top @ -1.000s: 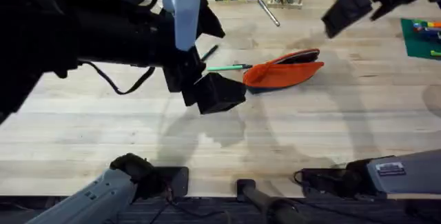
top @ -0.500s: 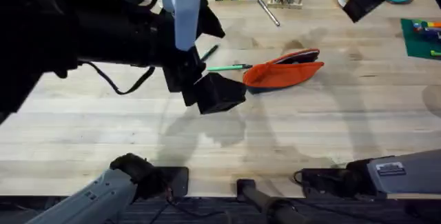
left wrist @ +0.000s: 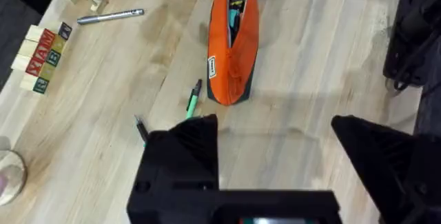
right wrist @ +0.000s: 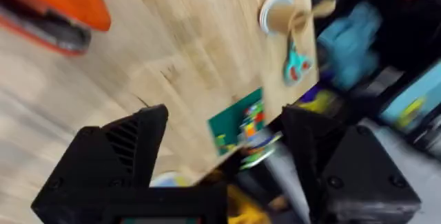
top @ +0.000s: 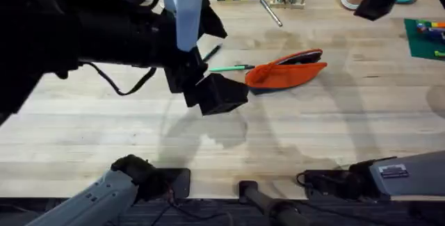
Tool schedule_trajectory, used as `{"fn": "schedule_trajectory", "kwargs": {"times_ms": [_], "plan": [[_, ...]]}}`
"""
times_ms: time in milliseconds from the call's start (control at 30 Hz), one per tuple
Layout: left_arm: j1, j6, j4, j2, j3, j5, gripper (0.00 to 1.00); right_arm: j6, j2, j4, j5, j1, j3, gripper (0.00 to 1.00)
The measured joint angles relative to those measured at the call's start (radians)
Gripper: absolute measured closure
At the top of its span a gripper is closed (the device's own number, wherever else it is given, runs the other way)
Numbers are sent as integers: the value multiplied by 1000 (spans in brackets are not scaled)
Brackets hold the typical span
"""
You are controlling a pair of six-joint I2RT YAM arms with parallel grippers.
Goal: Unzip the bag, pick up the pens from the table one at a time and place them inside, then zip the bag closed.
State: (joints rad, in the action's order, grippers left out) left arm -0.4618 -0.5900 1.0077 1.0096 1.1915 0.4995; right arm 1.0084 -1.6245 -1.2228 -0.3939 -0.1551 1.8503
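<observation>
A: Where was the left gripper (left wrist: 275, 138)?
B: Raised above the table (top: 313, 128), fingers spread wide, gripping nothing. Just right of it lay the black pen (top: 211, 52) and the green pen (top: 229, 67), whose tip reached the bag (top: 286, 69).
A: And the bag?
B: Mid-table, zipper parted, something dark and green inside. The silver pen (top: 271, 12) lay well behind it.
A: The right gripper (right wrist: 224, 141)?
B: High at the far right, jaws apart, empty.
</observation>
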Motion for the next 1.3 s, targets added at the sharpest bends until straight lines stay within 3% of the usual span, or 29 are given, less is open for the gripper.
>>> {"fn": "schedule_trajectory", "kwargs": {"times_ms": [200,400,533,633,667,767,800,1033,1300], "plan": [[0,0,0,0,0,0,8,336,0,1,93,-10,0,6],[0,0,0,0,0,0,8,515,0,1,232,-10,0,22],[0,0,0,0,0,0,8,556,0,-1,332,-10,0,276],[0,0,0,0,0,0,8,571,0,-4,389,-10,0,403],[0,0,0,0,0,0,8,575,0,-6,401,-10,0,484],[0,0,0,0,0,0,8,581,0,-22,446,-10,0,893],[0,0,0,0,0,0,8,581,0,-31,462,-10,0,951],[0,0,0,0,0,0,8,586,-25,-88,513,-10,0,970],[0,0,0,0,0,0,8,585,-134,-144,522,-10,1,969]]}}
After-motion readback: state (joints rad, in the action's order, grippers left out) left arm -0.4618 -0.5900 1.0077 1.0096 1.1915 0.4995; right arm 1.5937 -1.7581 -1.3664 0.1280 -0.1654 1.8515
